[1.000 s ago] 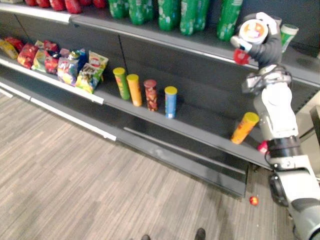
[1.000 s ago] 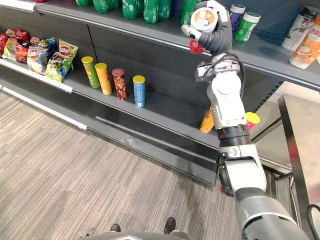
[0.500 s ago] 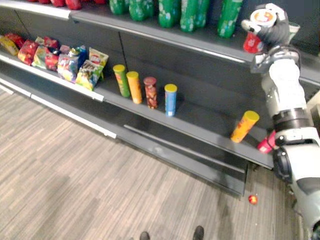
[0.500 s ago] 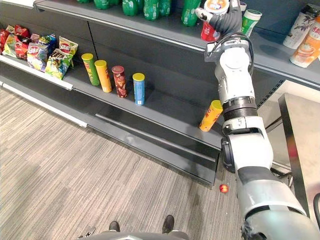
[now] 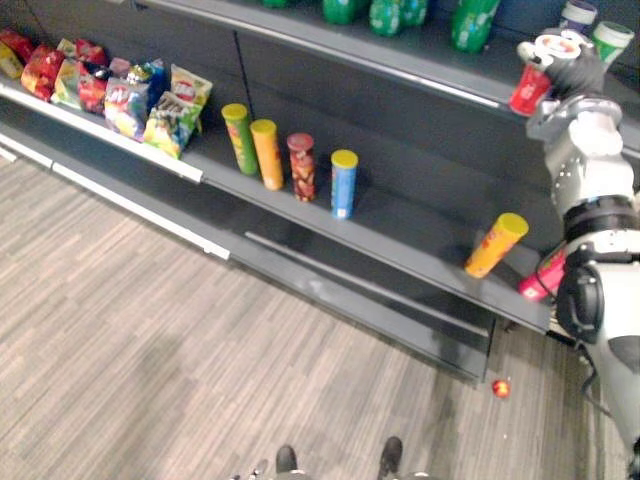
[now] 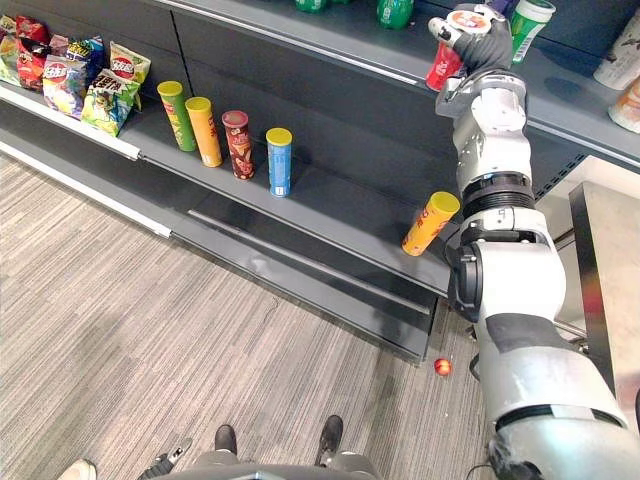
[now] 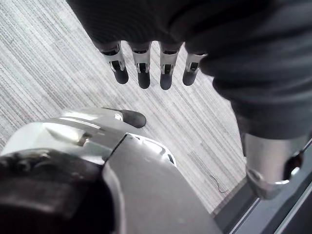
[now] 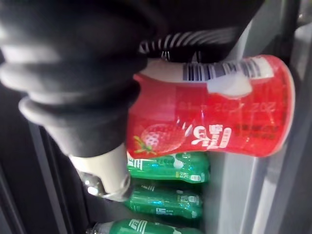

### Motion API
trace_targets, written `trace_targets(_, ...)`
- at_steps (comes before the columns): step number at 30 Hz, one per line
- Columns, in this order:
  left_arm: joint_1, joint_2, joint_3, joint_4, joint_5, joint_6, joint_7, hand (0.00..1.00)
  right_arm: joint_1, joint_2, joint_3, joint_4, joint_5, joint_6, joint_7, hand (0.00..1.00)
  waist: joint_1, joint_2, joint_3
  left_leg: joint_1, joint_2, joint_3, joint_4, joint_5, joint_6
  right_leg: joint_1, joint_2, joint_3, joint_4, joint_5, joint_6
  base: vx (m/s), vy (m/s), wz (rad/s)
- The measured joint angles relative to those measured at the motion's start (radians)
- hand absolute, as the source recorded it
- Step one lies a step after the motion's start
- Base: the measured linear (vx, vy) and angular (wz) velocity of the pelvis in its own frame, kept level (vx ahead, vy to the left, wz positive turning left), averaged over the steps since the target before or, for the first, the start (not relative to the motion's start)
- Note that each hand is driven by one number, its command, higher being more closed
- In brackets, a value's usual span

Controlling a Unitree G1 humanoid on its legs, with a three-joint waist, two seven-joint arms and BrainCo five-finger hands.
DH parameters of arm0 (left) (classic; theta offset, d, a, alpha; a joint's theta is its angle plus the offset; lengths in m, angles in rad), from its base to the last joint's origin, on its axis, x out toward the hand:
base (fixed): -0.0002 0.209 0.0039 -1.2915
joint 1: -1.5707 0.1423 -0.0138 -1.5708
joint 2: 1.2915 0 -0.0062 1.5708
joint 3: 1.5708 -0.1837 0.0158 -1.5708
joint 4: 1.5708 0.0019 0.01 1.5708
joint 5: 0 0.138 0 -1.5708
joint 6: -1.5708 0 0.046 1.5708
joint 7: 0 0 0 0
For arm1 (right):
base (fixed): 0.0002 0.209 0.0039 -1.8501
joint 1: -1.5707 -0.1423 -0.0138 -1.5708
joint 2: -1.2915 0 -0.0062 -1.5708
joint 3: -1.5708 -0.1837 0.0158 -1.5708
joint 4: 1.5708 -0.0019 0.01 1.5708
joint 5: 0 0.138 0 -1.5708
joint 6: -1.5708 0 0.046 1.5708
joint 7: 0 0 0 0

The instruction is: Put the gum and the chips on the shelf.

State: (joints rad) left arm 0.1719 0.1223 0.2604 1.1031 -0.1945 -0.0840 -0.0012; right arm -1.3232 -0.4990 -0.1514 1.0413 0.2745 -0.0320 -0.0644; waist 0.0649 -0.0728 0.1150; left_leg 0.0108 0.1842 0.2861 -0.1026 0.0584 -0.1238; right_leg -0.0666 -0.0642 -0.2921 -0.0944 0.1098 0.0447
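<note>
My right hand (image 5: 566, 66) is raised to the front edge of the upper shelf (image 5: 400, 68) and shut on a red gum canister (image 5: 527, 90) with a white lid. The canister is tilted; the right wrist view shows its strawberry label (image 8: 214, 114) past my hand (image 8: 83, 73). Chips tubes stand on the lower shelf (image 5: 400, 235): green (image 5: 241, 138), orange (image 5: 266, 154), dark red (image 5: 301, 167) and blue (image 5: 343, 183). A yellow tube (image 5: 495, 244) leans further right, with a pink one (image 5: 540, 277) beside it. My left hand (image 7: 144, 68) hangs open above the floor.
Green bottles (image 5: 470, 20) and two more canisters (image 6: 527, 25) stand on the upper shelf close to my right hand. Cups (image 6: 625, 55) stand at its far right. Chip bags (image 5: 150, 100) fill the shelf's left end. A small red ball (image 5: 501, 388) lies on the floor.
My right hand has carried the red canister to the right along the upper shelf's edge. The head camera has tilted down, so the whole shelf sits higher in view.
</note>
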Motion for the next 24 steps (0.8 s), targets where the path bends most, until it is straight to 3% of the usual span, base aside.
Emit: trace_targets(24,-0.021,0.002,0.01,0.005,0.0,-0.001,0.006,0.0,0.002,-0.187,-0.078,0.076,-0.003,-0.055,-0.02,1.0,-0.009,-0.004,0.06,-0.021,-0.016,-0.001,0.0,-0.011,-0.008,-0.007,-0.009,-0.005,-0.01,-0.005,0.005,0.01,0.001,0.0)
